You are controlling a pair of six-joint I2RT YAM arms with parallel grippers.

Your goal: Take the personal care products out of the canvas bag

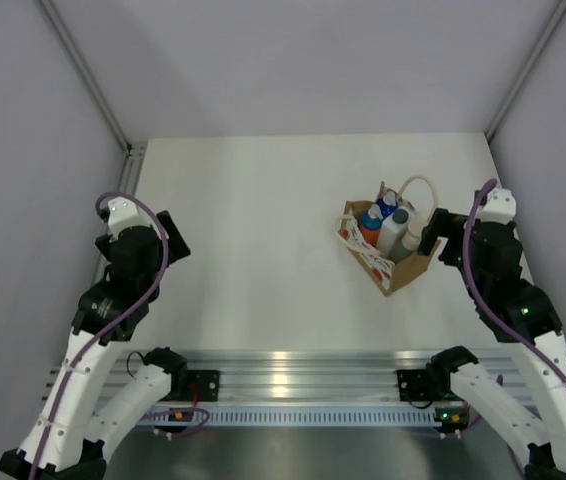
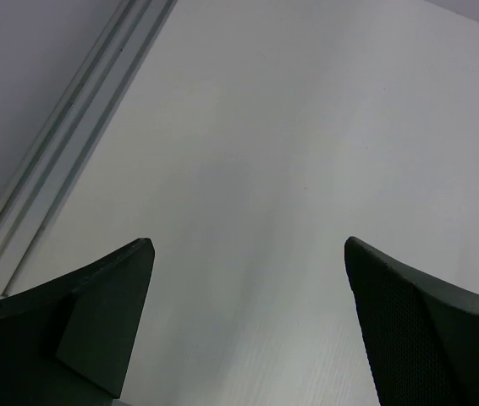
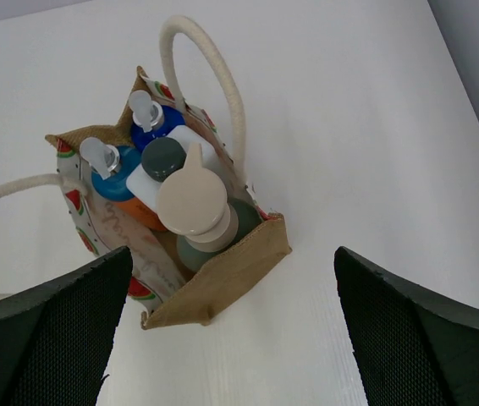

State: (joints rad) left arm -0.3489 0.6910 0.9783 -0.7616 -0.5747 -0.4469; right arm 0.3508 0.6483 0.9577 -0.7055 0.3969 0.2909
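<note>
The canvas bag (image 3: 222, 283) (image 1: 403, 272) stands upright right of the table's middle, its cream rope handles (image 3: 212, 80) splayed outwards. The personal care products stand packed inside. They are a grey-green bottle with a cream pump (image 3: 193, 203) (image 1: 404, 240), a white bottle with a dark cap (image 3: 165, 159), an orange bottle with a blue top and a blue bottle (image 3: 111, 173) (image 3: 151, 127). My right gripper (image 3: 233, 251) (image 1: 429, 235) hangs open just above and right of the bag, touching nothing. My left gripper (image 2: 249, 241) (image 1: 175, 238) is open and empty over bare table at the far left.
A metal rail (image 2: 70, 135) runs along the table's left edge beside my left gripper. Grey walls enclose the table on three sides. The aluminium base rail (image 1: 293, 365) lies along the near edge.
</note>
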